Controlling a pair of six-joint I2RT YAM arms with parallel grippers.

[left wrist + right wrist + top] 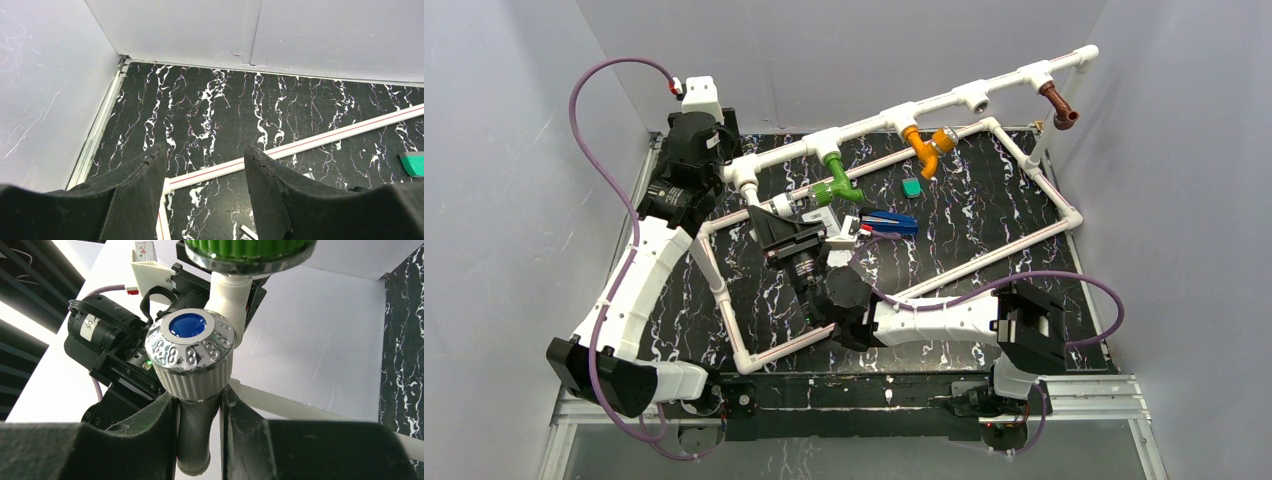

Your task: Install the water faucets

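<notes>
My right gripper [782,216] [199,407] is shut on the spout of the white faucet [192,357], whose ribbed knob has a chrome ring and a blue centre. It holds the faucet [788,204] up near the left end of the white pipe frame [874,122]. A green faucet [840,178], an orange one [927,146] and a brown one [1058,104] hang from tee fittings on that pipe. The green knob [250,249] shows just above the white faucet. My left gripper [722,138] [205,150] is open and empty above the table's back left corner.
A thin white rectangular pipe frame [984,255] [320,142] lies on the black marbled table [964,215]. A flat blue box [890,222] and a small green piece [911,187] [413,164] lie inside it. Grey walls close in the back and sides.
</notes>
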